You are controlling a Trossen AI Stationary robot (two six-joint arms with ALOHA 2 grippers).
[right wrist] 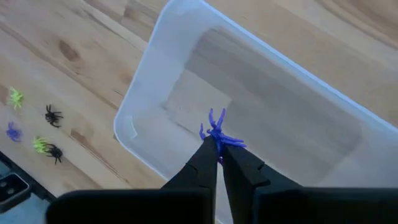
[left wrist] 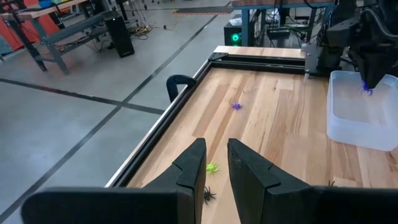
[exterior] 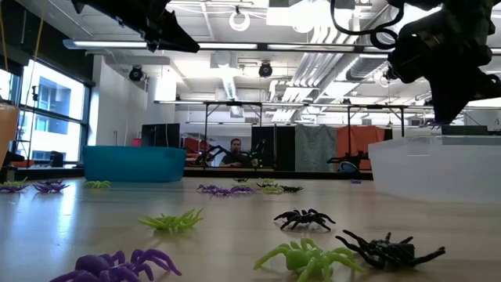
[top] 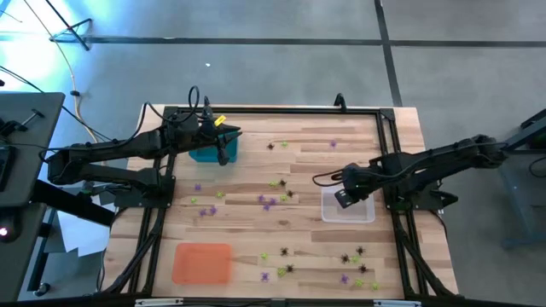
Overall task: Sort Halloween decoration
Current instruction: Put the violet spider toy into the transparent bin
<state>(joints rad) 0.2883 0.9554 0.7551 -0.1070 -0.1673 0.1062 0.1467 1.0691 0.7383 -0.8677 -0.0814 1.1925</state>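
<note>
Now at the drop: right gripper [right wrist: 217, 146] hangs over the clear tray [right wrist: 155, 68], fingers pinching a purple spider [right wrist: 217, 134].
Next, I judge, the fingers must part so it falls inside. Left gripper [left wrist: 216, 165] waits above the teal tray [top: 207, 153], fingers slightly apart, empty; other spiders [top: 273, 200] lie scattered beside the clear tray.

No legible text, label, brand, number or sign is found in any view. None can be read on the trays, the spider pieces, the arms, the counter or the room beyond.
</note>
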